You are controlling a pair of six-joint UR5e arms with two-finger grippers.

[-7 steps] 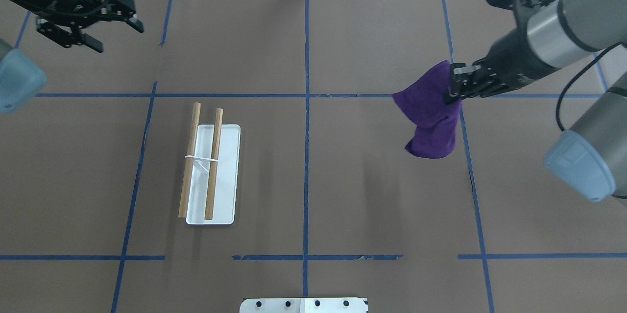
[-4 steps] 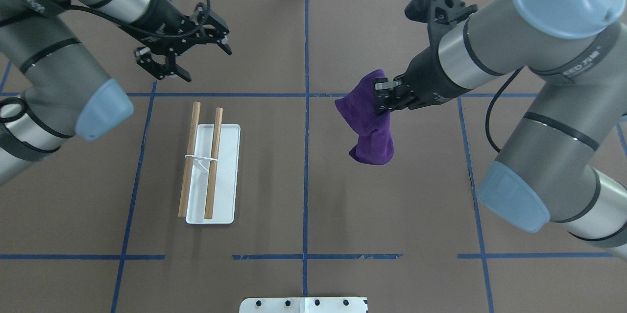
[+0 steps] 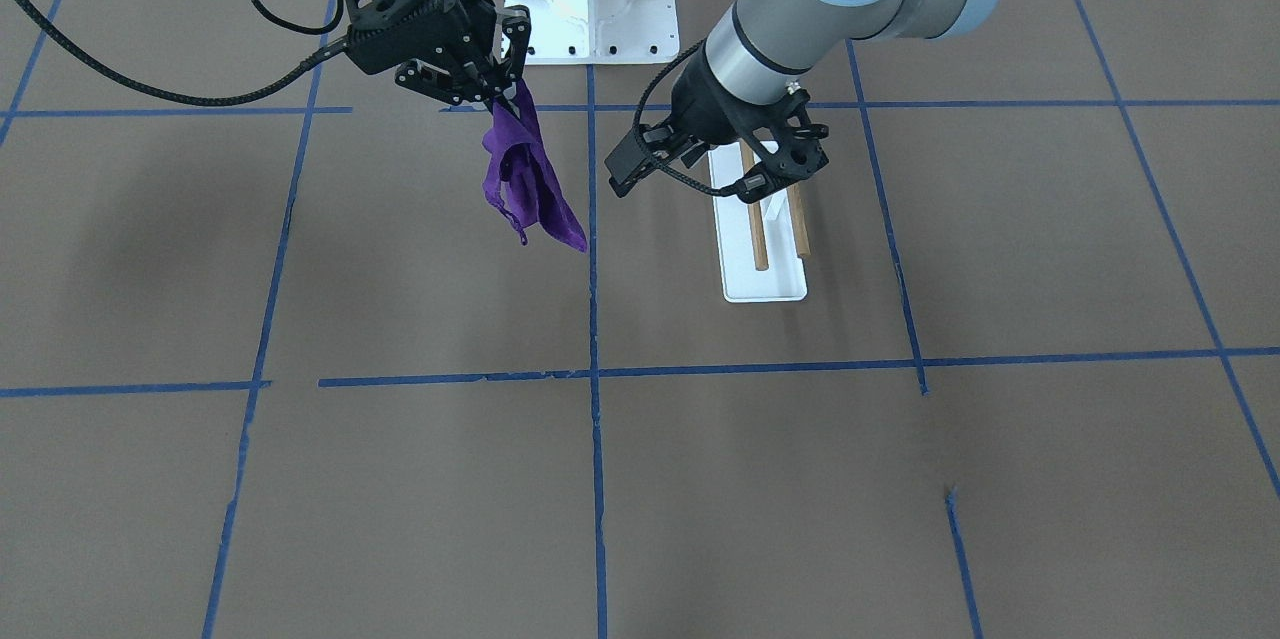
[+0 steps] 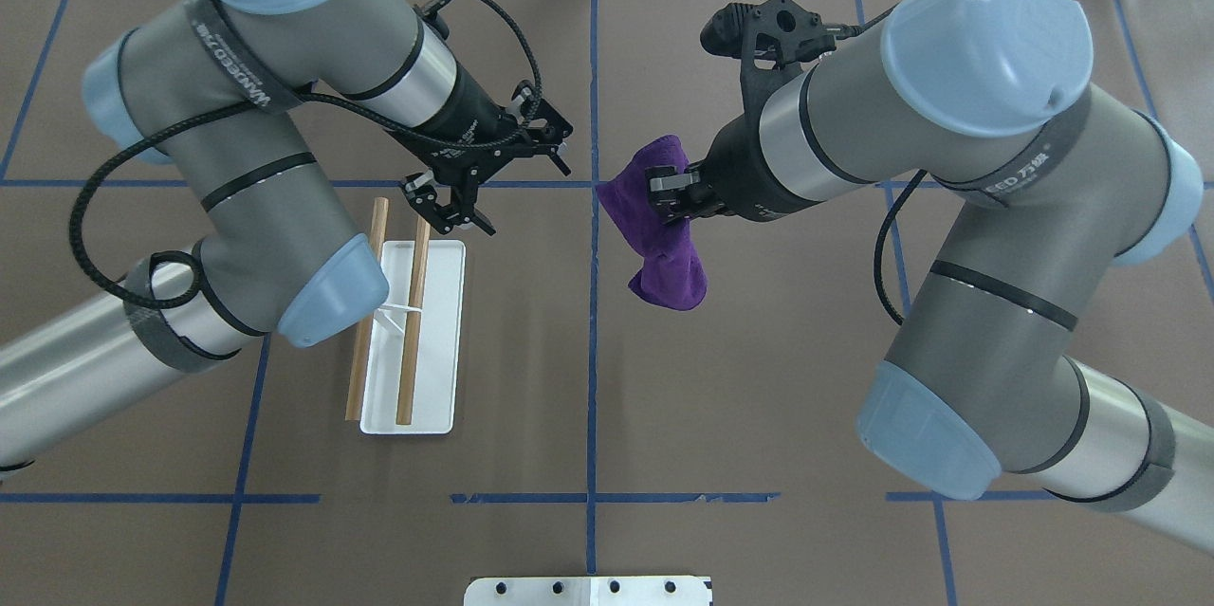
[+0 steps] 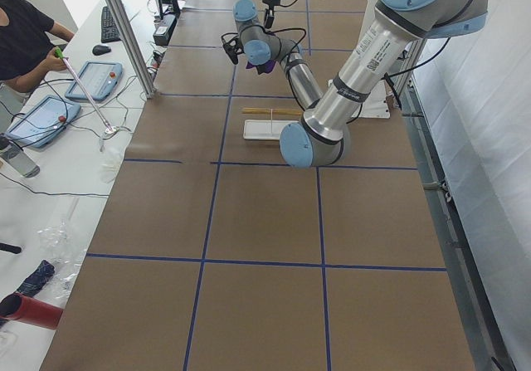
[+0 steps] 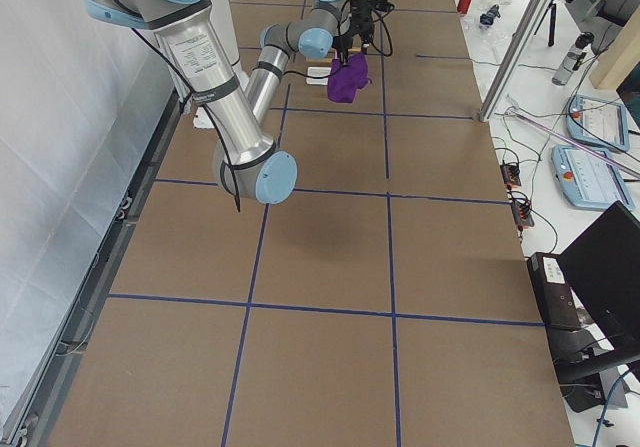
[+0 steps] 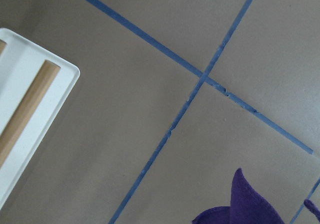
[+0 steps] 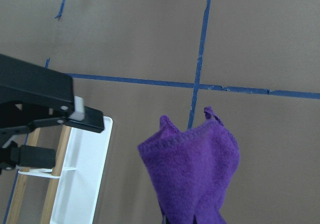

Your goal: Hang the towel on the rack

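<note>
Above the table, the right claw gripped the purple towel, fingertips buried in cloth; the left claw gaped empty, partly hiding the rack.

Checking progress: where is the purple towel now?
In the overhead view the purple towel hangs from the right gripper just right of the centre tape line, with the left gripper and the rack on the line's other side.
</note>
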